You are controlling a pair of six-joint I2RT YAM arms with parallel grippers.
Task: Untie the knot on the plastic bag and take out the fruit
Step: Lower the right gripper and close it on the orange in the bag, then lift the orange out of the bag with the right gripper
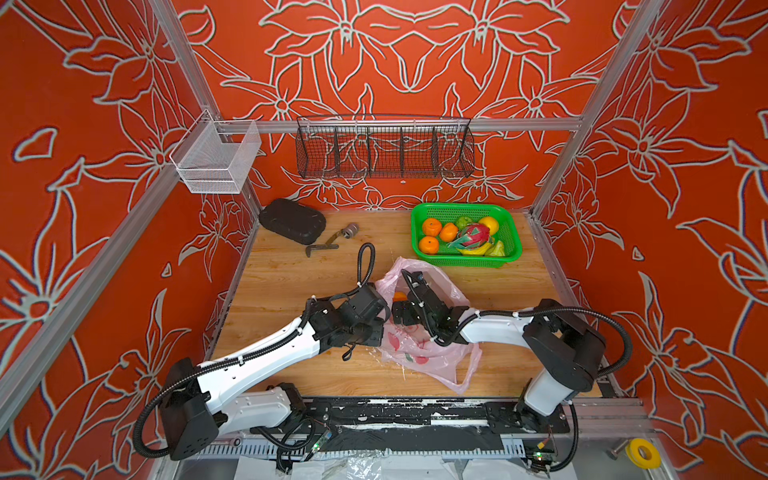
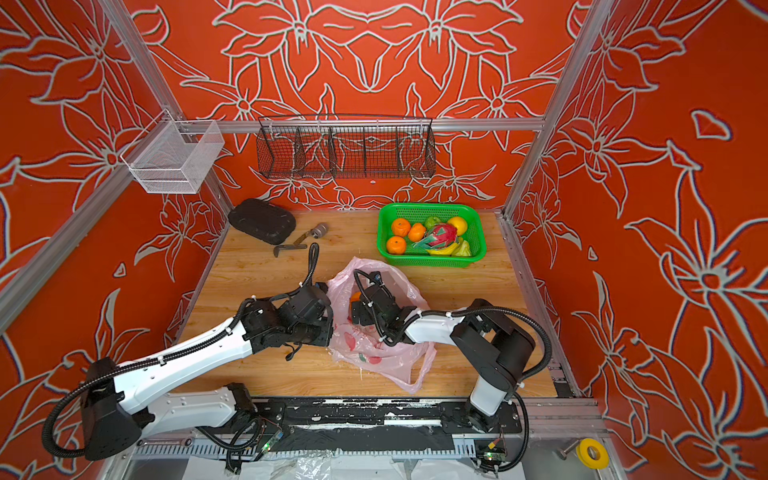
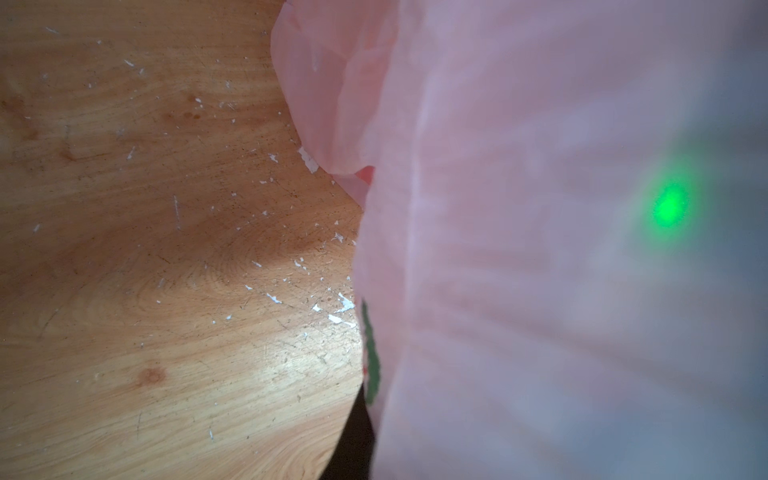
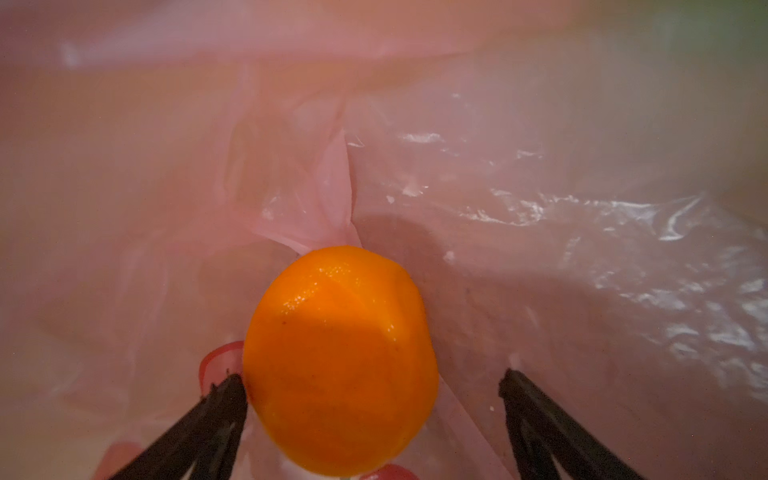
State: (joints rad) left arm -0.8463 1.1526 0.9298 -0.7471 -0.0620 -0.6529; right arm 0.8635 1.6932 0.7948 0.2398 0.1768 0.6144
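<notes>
While the left gripper [image 1: 368, 332] sits close against the side of the pink bag [image 1: 419, 353], its jaws hidden so their state cannot be told, the right gripper [image 4: 372, 378] reaches inside the bag with jaws spread wide around an orange [image 4: 340, 357], one finger [image 4: 216, 411] touching it, nothing clamped. Other fruit [image 1: 432, 227] lies in the green basket [image 1: 465, 262]. Closing off-centre could squirt the orange away or pinch loose film, dragging the bag along.

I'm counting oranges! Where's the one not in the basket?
In the right wrist view, the orange sits inside the pink plastic bag, within the open right claw, near the table's middle.
</notes>
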